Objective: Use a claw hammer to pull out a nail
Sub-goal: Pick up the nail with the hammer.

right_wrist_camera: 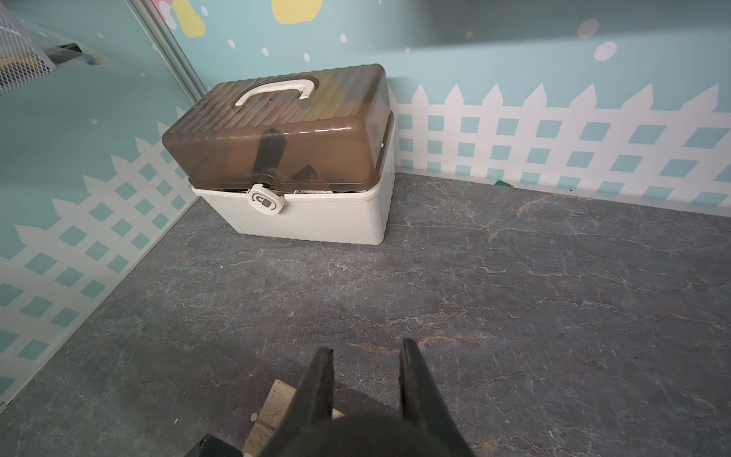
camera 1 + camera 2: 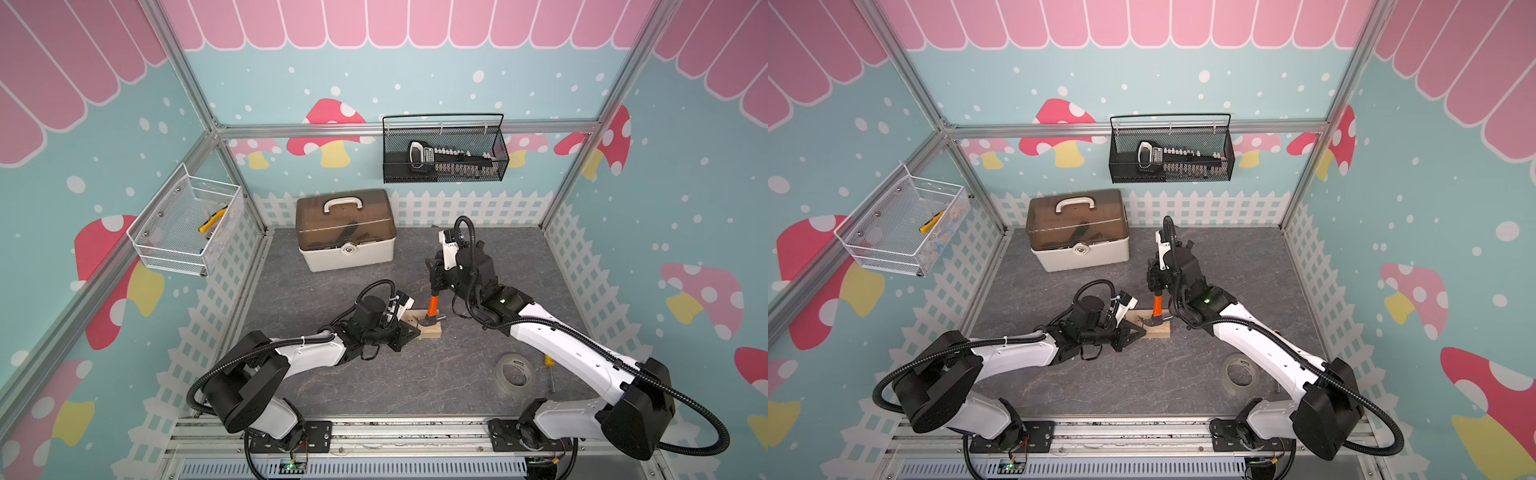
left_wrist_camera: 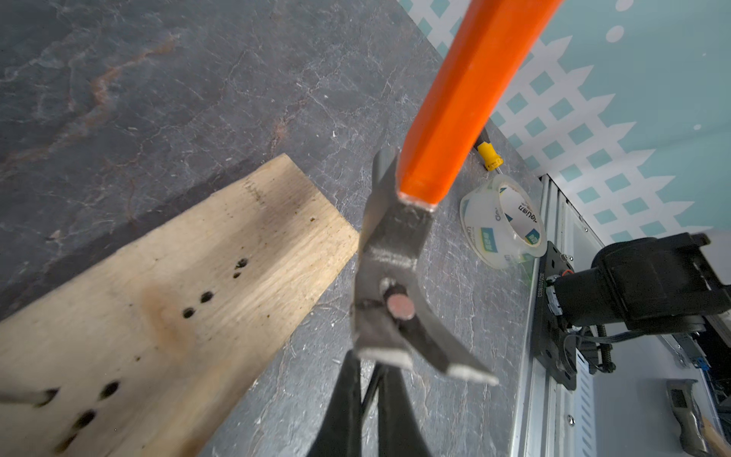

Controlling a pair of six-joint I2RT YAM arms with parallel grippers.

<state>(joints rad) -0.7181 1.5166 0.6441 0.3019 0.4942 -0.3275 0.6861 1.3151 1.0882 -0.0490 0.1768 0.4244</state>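
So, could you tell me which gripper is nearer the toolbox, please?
Right. The right gripper is a short way off the toolbox; the left gripper lies farther, at the wooden block.

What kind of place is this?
Probably a robot test cell dressed as a toy workshop: an aluminium frame with mushroom-printed walls, a toolbox, and a black wall basket holding tools.

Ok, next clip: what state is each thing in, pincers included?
claw hammer: roughly upright, head down.
right pincer: shut on the claw hammer's black shaft.
left pincer: shut, tips meeting just under the claw.
nail: head caught in the claw's slot; shank hidden.
board: flat on the table, pocked with holes.
toolbox: lid closed.
tape roll: lying flat.
screwdriver: lying on the table.
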